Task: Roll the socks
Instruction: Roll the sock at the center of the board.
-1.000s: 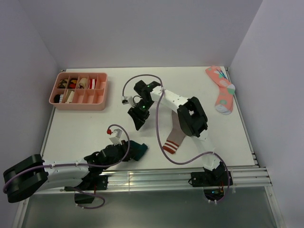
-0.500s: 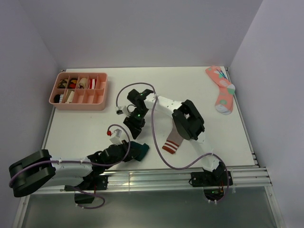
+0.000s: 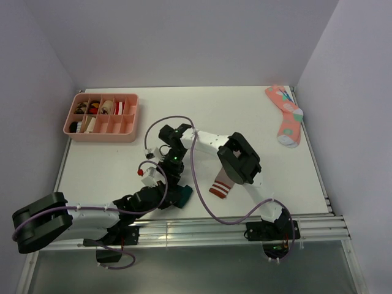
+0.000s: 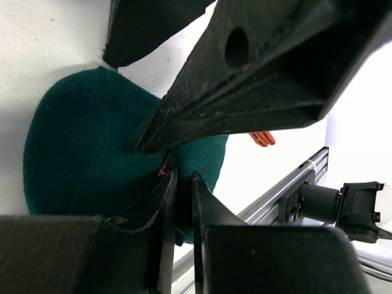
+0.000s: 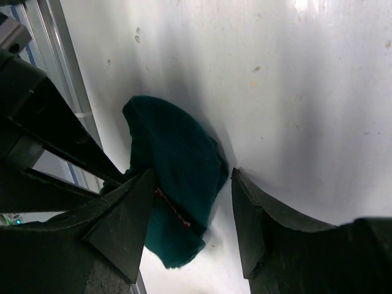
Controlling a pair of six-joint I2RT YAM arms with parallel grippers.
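Pale lilac walls close the white table [image 3: 275,177] on three sides, and both arms reach in from its near edge. I see the dark green sock [image 3: 182,195] lying close to that edge, a little left of the middle, bunched into a short thick shape. The left pincer [image 3: 166,196] comes to it low from the left, with its two fingers almost together. In the left wrist view the green cloth runs right up to the narrow slit between them, so I read this as a grip on the dark green sock.

The right pincer [image 5: 193,177] hangs just above the same sock, pointing down, with its jaws apart. In the right wrist view one finger stands on each side of the green cloth, and I cannot tell if they touch it.

The taupe sock [image 3: 222,182] with the red-and-white striped cuff lies flat just to the right of the green one. Its cuff is toward me and its far part is hidden under the right arm. The two socks are near each other but apart.

A pink tray [image 3: 101,136] with compartments stands at the far left, and a coral-pink sock [image 3: 286,116] lies in the far right corner.
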